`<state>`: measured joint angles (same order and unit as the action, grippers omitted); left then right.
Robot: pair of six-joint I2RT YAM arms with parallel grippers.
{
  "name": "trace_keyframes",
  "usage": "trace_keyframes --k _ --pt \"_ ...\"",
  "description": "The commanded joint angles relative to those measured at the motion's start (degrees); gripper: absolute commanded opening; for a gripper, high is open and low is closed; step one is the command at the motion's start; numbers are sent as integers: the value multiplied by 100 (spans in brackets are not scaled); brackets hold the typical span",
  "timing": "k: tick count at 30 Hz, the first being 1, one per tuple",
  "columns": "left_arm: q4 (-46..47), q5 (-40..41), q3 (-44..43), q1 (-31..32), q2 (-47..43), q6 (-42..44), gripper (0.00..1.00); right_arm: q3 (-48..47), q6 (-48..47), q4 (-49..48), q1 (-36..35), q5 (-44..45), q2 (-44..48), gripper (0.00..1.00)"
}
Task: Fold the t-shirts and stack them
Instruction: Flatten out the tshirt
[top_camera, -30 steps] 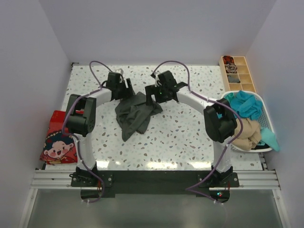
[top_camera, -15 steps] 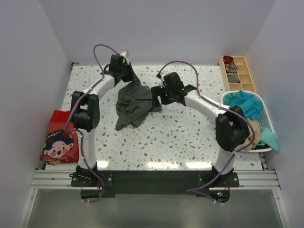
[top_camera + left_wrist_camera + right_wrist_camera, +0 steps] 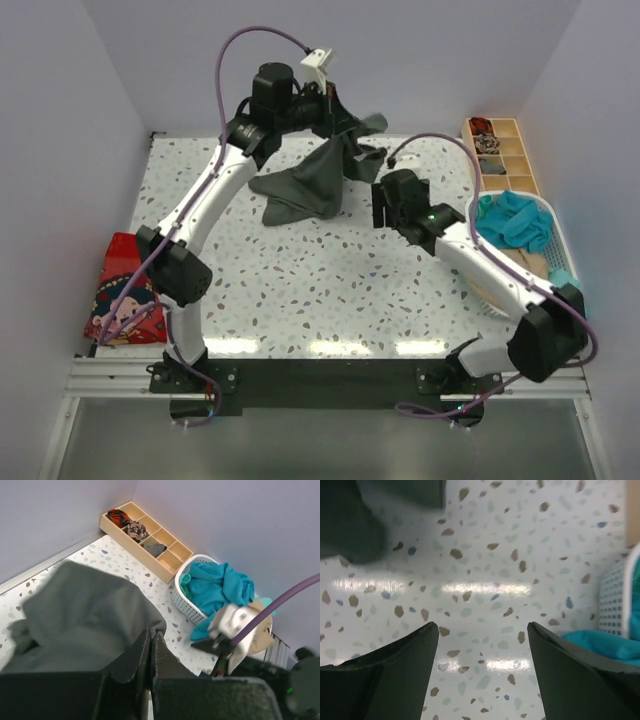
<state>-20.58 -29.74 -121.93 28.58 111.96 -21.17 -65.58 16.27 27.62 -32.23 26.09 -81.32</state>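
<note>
I pinch the dark grey-green t-shirt by an edge in my left gripper, high over the far desk so it drapes open; my right gripper stands wide, empty, nearby

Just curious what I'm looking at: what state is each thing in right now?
Dark grey-green t-shirt: held up, unfolded.
Left fingers: shut on that shirt.
Right fingers: open, empty.
Red cartoon-print t-shirt: lying at the left side.
Teal t-shirt: crumpled in the white basket.
Tan t-shirt: crumpled there too.
</note>
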Motion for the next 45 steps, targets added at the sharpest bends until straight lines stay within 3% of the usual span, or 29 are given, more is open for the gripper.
trace_keyframes --k 1,8,9,10,11,13,15,18,23,24,26,28,29,36,45 --pt "-297 -85 529 -45 -745 472 0 -139 148 227 67 1547 948 76" --pt "141 -234 1898 -10 -1133 500 2 -271 -89 235 76 978 1751 80" --pt "177 -260 2057 16 -1037 474 6 -288 -54 322 68 969 1734 81" --pt "229 -296 2242 77 -975 430 27 -306 -63 358 76 977 1733 81" --pt "273 -331 2592 113 -922 421 29 -315 -63 393 68 986 1716 81" --pt "405 -279 3059 270 -860 412 24 -306 -37 481 68 969 1690 82" --pt "554 -182 3753 359 -904 377 0 -280 60 517 76 812 1655 82" --pt "581 291 4536 517 -1097 394 0 -227 453 622 164 269 1567 82" --pt "247 1425 5134 526 -1553 526 0 483 1316 438 252 -858 1479 80" --pt "247 1549 5196 526 -1607 526 22 676 1543 229 261 -964 1461 81" --pt "387 1831 5319 517 -1686 482 34 1248 1712 -36 313 -1236 1400 82" --pt "545 1674 5329 517 -1634 456 50 1765 1888 -562 418 -1535 1295 82" --pt "590 1568 5311 517 -1503 438 53 1916 1949 -773 471 -2015 1250 82" --pt "933 1339 5408 517 -878 324 48 2524 2196 -2549 507 -3170 328 78" --pt "1012 1453 5487 517 -632 289 38 2260 2284 -2990 516 -3610 -789 61"
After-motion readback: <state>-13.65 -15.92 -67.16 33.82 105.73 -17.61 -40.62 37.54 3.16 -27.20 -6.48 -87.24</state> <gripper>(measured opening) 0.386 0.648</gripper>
